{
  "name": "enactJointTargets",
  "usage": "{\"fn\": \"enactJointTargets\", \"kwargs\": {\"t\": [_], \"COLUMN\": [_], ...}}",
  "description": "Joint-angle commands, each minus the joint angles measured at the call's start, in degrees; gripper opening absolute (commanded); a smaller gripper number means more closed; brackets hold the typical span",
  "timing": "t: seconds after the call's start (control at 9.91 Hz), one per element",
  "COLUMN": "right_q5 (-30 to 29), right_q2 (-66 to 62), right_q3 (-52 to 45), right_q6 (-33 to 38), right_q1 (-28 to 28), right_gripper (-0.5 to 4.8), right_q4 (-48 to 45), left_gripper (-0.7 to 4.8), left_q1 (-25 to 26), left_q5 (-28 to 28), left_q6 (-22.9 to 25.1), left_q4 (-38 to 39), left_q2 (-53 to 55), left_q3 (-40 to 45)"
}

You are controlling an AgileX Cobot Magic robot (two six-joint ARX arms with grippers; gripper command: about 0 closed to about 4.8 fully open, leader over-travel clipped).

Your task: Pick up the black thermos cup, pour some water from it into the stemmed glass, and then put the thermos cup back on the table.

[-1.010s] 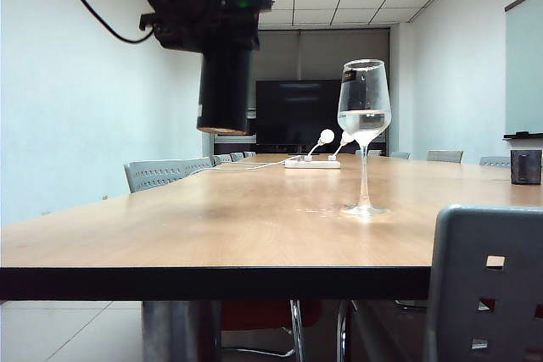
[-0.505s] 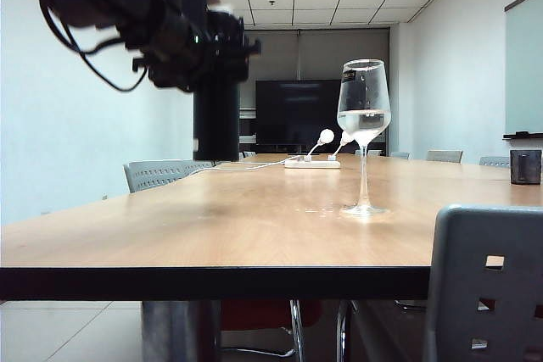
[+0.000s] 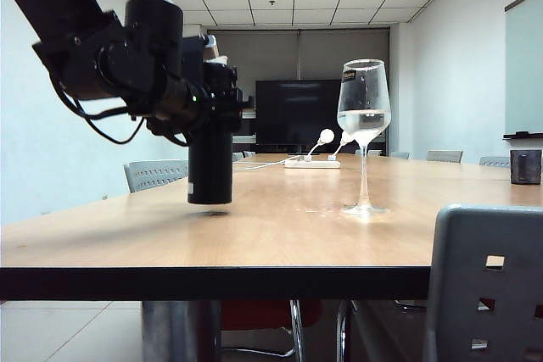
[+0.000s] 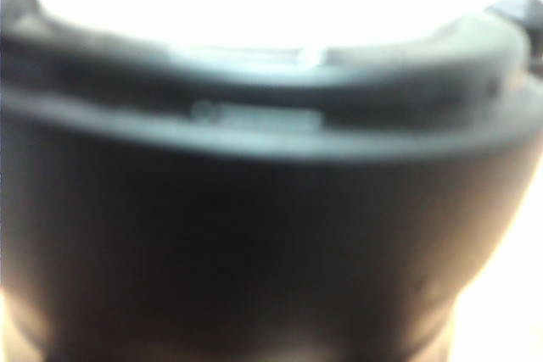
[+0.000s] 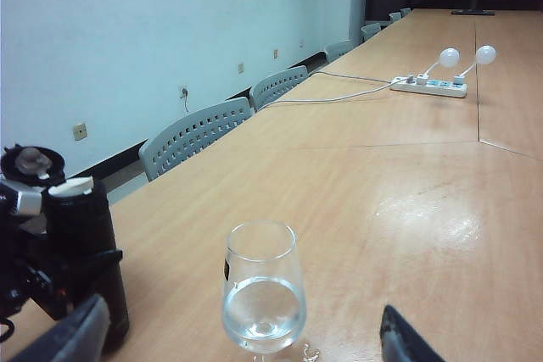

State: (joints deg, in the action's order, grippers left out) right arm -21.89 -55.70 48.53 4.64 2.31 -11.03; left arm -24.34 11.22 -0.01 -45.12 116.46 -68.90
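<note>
The black thermos cup (image 3: 209, 171) hangs upright with its base at or just above the table (image 3: 280, 235), left of the stemmed glass (image 3: 364, 116). My left gripper (image 3: 212, 99) is shut on its upper part. In the left wrist view the thermos cup (image 4: 254, 235) fills the picture as a blur and hides the fingers. The right wrist view shows the thermos cup (image 5: 85, 243) with its lid flipped back, held by the left gripper (image 5: 34, 273). The glass (image 5: 263, 290) holds some water. My right gripper (image 5: 242, 341) stands open, short of the glass, and is not in the exterior view.
A white power strip (image 3: 312, 163) with two round white plugs lies farther down the table. A small dark cup (image 3: 526, 166) stands at the right edge. Grey chairs line the left side (image 5: 195, 133), and one chair back (image 3: 488, 286) stands at the near right.
The left arm has come down with the thermos cup, from high above the table to just over its top. The glass and the right gripper have not moved.
</note>
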Motion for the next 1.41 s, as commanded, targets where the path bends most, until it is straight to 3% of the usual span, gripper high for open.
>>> {"fn": "enactJointTargets", "kwargs": {"t": [0.1, 0.91, 1.01, 1.21, 1.41], "right_q5": [-0.13, -0.13, -0.13, -0.13, -0.13], "right_q2": [0.17, 0.11, 0.11, 0.11, 0.11], "right_q3": [0.13, 0.13, 0.13, 0.13, 0.13], "right_q6": [-0.76, -2.12, -2.12, -2.12, -2.1], "right_q1": [-0.02, -0.02, -0.02, -0.02, -0.02], "right_gripper": [4.13, 4.13, 4.13, 4.13, 4.13], "right_q4": [-0.33, 1.9, 1.9, 1.9, 1.9], "left_gripper": [1.83, 1.85, 2.28, 4.64, 4.64], "left_q1": [0.02, 0.0, 0.0, -0.02, 0.0], "left_q5": [-0.07, 0.13, 0.09, 0.09, 0.09], "left_q6": [-0.07, -2.14, -2.08, -2.12, -2.12], "left_q4": [-8.37, -8.5, -8.48, -8.59, -8.59], "left_q2": [1.33, 1.31, 1.33, 1.31, 1.31], "left_q3": [-0.59, -0.76, -0.79, -0.79, -0.79]}}
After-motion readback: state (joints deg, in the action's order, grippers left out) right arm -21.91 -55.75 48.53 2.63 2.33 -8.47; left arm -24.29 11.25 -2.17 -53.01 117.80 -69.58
